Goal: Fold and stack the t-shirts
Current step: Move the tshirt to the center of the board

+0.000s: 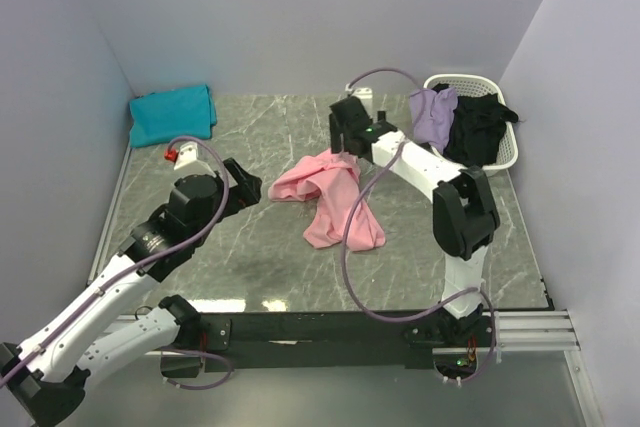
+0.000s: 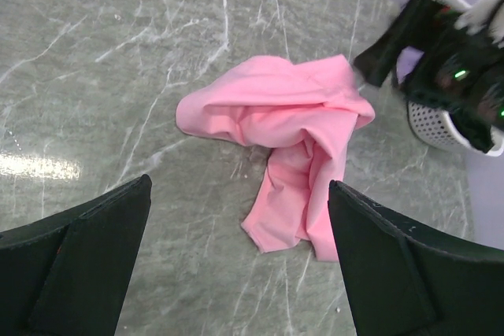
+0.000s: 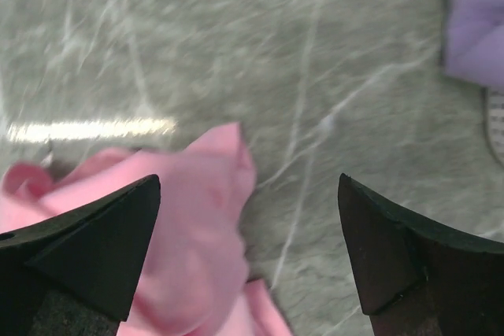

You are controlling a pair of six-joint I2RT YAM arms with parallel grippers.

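Top external: crumpled pink shirt [image 1: 328, 199] mid-worktop [image 1: 270, 259].
Right jaws: spread, empty, over shirt edge.
Left jaws: spread, empty.
Next: flatten first, pinching opposite corners.

The crumpled pink cloth shirt [image 1: 328, 202] lay mid-table on the grey marbled tabletop [image 1: 250, 267]. The folded teal cloth shirt [image 1: 172, 114] sat far left. Far right stood the white perforated plastic basket [image 1: 508, 155], the black cloth shirt [image 1: 478, 127] inside, the lavender cloth shirt [image 1: 433, 114] over its left rim.
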